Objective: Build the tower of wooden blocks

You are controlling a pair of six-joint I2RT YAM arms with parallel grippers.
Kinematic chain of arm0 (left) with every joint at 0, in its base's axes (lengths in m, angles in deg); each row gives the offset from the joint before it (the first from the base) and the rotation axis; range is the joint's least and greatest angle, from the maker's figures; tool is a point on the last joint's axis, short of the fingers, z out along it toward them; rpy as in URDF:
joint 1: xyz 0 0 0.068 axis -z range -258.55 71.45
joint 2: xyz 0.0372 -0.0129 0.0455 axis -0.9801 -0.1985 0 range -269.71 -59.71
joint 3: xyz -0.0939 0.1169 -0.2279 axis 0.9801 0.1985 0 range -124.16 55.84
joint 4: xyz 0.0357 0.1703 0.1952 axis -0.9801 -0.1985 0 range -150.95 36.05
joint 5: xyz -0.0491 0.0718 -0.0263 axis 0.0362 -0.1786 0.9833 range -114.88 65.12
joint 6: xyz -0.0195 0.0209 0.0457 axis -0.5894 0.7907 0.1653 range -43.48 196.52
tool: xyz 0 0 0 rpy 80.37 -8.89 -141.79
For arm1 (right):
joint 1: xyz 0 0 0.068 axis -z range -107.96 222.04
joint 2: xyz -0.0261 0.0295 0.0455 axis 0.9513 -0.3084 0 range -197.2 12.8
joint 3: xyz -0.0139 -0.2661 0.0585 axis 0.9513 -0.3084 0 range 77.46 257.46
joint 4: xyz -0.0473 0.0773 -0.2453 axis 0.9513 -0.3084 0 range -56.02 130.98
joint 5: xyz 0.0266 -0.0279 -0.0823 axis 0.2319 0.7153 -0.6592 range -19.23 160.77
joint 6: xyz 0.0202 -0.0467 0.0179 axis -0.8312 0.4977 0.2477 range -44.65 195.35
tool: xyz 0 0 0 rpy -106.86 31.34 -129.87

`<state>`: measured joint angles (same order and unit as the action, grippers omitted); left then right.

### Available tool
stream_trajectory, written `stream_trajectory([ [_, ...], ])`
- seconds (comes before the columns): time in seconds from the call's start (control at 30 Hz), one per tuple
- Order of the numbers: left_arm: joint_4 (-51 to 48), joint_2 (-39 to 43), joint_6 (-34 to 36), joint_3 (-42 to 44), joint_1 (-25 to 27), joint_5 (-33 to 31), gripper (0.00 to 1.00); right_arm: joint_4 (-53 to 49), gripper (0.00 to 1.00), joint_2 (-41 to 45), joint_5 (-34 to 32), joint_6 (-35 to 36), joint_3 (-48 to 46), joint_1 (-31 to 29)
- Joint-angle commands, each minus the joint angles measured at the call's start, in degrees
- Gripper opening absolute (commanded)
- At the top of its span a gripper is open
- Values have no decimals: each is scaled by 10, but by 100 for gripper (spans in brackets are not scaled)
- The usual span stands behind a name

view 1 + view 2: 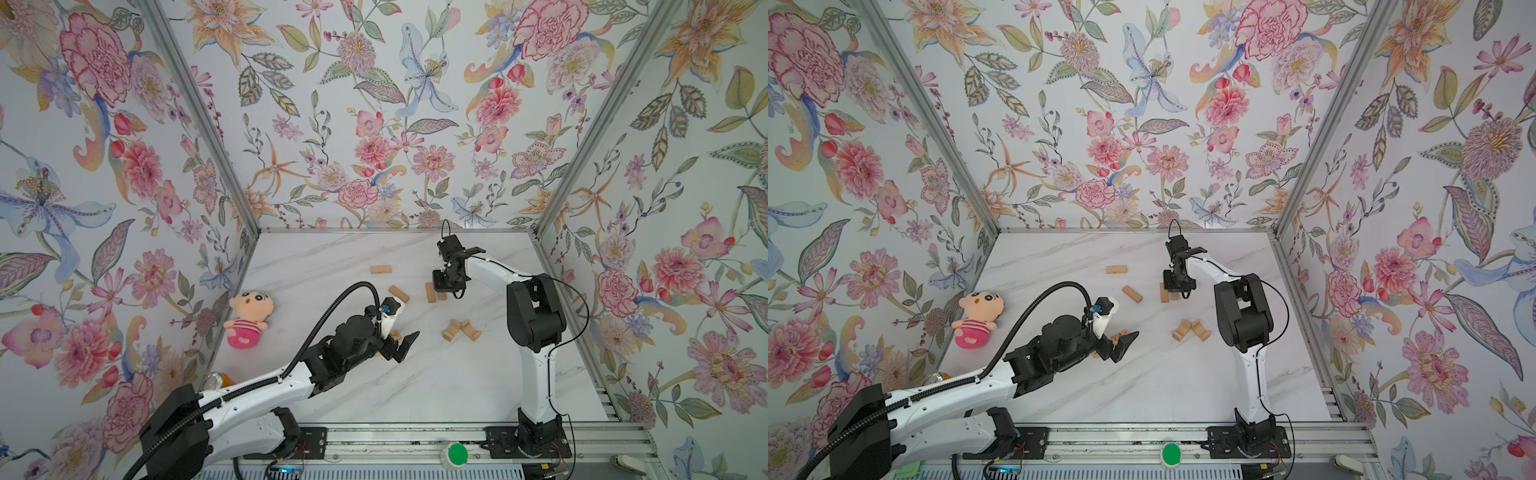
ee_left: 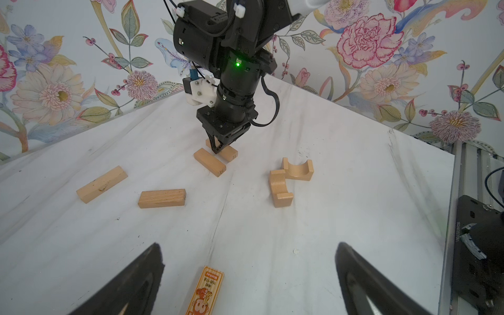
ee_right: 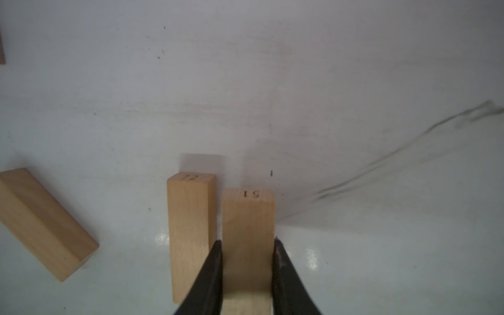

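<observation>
In the foreground, the left tool (image 1: pixel 405 347) hangs with its jaws wide apart over a printed block (image 2: pixel 206 291) lying on the marble worktop (image 1: pixel 436 382), with two notched blocks (image 2: pixel 281 188) just beyond. Farther back, the right tool (image 3: pixel 247 242) is clamped on a plain block (image 3: pixel 246 215) held low, parallel to and just beside a second block (image 3: pixel 189 218). This looks like the first layer of a tower, with nothing stacked yet. One finger (image 3: pixel 215 261) fills the narrow gap between the pair, so letting go could shove the second block askew.

We get both top views high above the surface (image 1: pixel 415 386), facing its far edge; wrist views sit low, sharing the numbered wood blocks (image 2: pixel 210 162).
</observation>
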<state>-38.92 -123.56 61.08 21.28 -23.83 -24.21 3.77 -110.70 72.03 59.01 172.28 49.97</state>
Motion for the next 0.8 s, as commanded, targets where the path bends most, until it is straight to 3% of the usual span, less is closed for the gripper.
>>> stream_trajectory([
  [0.0,1,10,14,-2,6,-14,99,1,29,-11,7,-8,16,3],
  [0.77,9,29,31,12,5,-25,99,-6,43,4,-6,-8,20,3],
])
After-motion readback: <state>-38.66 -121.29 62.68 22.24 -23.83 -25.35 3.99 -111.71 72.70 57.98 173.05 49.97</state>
